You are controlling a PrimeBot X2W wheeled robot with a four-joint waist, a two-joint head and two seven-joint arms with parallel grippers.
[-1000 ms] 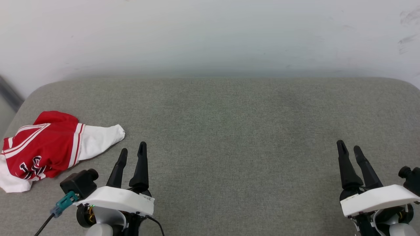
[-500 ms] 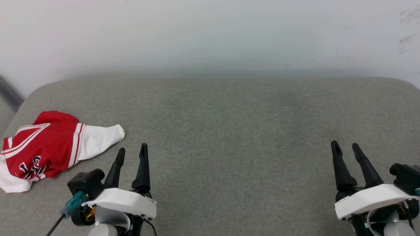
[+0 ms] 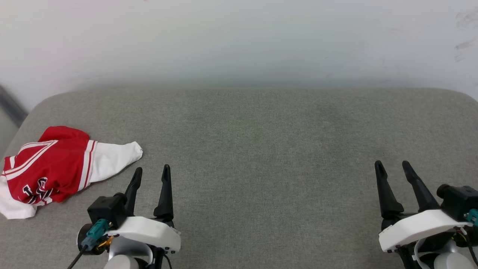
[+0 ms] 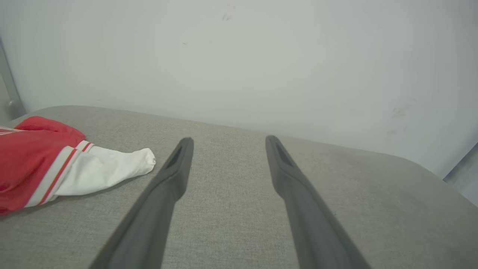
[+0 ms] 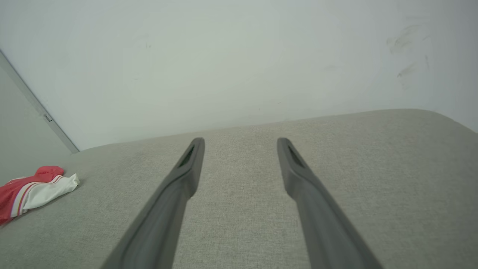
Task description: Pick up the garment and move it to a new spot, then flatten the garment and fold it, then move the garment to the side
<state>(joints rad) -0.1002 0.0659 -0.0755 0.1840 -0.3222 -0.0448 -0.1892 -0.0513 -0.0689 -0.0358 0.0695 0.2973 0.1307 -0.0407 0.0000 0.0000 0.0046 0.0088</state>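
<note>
Holds nothing in left hand (image 3: 152, 169), fingers spread wide; same with right hand (image 3: 391, 163), wide apart and empty. Points both forward over grey fabric surface (image 3: 261, 149). Finds red-and-white garment (image 3: 48, 172) crumpled just left of left hand, untouched, well apart from right hand.

Grey cushion (image 3: 261, 149) lies bare across the frame's centre and right; only the crumpled garment (image 3: 48, 172) occupies the left edge
</note>
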